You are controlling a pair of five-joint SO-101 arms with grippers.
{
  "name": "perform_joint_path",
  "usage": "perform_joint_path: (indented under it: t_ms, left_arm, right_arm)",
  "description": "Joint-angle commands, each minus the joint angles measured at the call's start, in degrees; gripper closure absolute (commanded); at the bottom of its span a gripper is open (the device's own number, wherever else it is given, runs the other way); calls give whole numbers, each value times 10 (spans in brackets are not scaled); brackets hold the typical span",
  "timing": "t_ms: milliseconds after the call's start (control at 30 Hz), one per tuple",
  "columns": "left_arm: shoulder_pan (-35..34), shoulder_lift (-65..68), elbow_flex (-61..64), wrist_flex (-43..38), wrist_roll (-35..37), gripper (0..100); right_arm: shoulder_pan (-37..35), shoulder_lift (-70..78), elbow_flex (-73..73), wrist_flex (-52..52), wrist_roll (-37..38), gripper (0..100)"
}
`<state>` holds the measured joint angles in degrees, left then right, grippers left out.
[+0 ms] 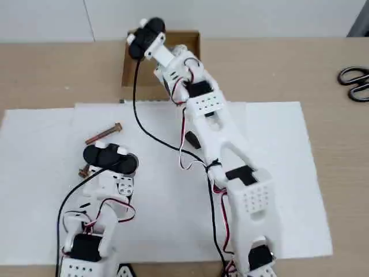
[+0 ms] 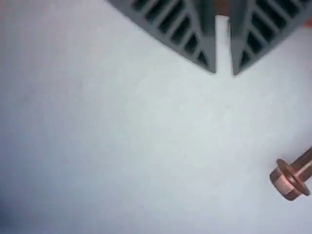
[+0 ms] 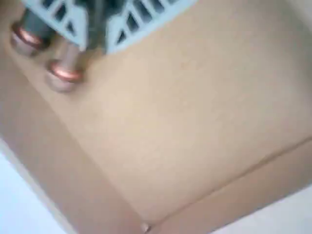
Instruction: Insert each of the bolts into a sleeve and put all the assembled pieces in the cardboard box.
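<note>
A copper bolt [image 1: 104,134] lies on the white sheet [image 1: 277,173], just beyond my left gripper [image 1: 109,158]. A second bolt's end [image 1: 84,171] peeks out beside that gripper, and its flanged head [image 2: 291,178] shows in the left wrist view. My left gripper [image 2: 223,72] hangs over the sheet, shut to a thin slit with nothing seen clamped. The right arm stretches to the cardboard box [image 1: 193,39] at the table's far side. My right gripper [image 3: 97,46] is inside the box [image 3: 185,112], right by two sleeved bolts [image 3: 63,73] [image 3: 27,36] lying on its floor.
Black scissors [image 1: 354,82] lie at the table's far right edge. Black and red cables [image 1: 155,135] run across the sheet between the arms. A black sleeve lies on the sheet by the right arm, and the sheet's near left part is bare.
</note>
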<state>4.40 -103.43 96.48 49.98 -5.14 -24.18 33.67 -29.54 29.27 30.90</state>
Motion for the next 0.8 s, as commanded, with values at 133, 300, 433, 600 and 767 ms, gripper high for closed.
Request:
perform_joint_path:
  t_ms: [133, 300, 433, 600, 767]
  left_arm:
    - [-6, -4, -2, 4, -2, 994]
    - [-6, -4, -2, 4, -2, 994]
    - [-6, -4, -2, 4, -2, 994]
    - [-6, -4, -2, 4, -2, 994]
    - [-6, -4, -2, 4, -2, 994]
  right_arm:
    - [1, -148, -33, 203, -122, 995]
    - [0, -204, -33, 338, -211, 995]
    - [1, -226, -33, 408, -285, 995]
    - [2, -232, -34, 505, -390, 995]
    - [16, -226, -33, 606, -509, 991]
